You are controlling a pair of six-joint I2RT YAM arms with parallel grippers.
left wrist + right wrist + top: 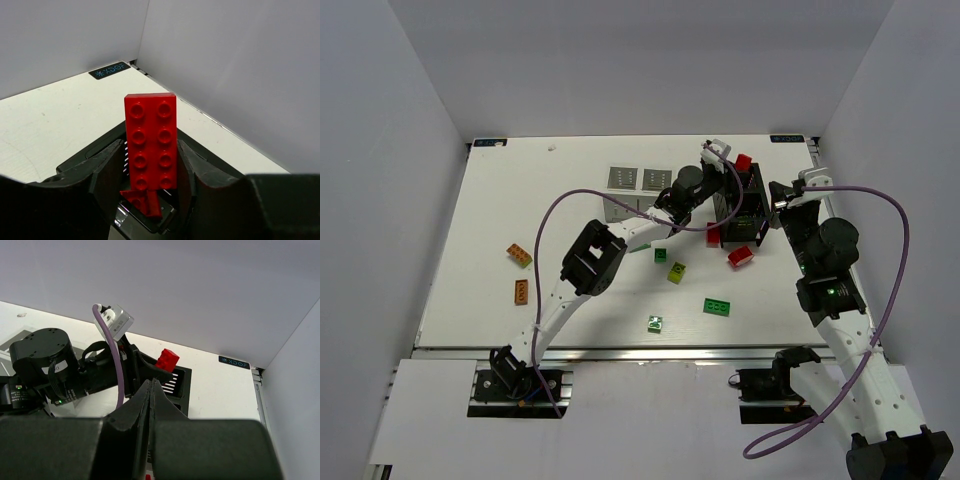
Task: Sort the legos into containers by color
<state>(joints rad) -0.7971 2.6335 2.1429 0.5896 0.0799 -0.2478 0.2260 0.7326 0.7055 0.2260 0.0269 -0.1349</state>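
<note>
My left fingers [731, 172] pinch a red brick [150, 140] by its long sides. Its studs face the wrist camera and it stands upright above the black box [741, 218]. Below it, in the left wrist view, I can see another red piece [142, 201] lying inside that box. My right fingers [150, 390] are pressed together with nothing between them, just beside the black box's right side. The white box [638, 180] sits to the left of the black one. Loose on the bench [520, 190] are two red bricks [740, 256] just in front of the black box, a yellow-green one [677, 272], two green ones [717, 307] nearer me, and two orange ones [518, 255] well off to the left.
</note>
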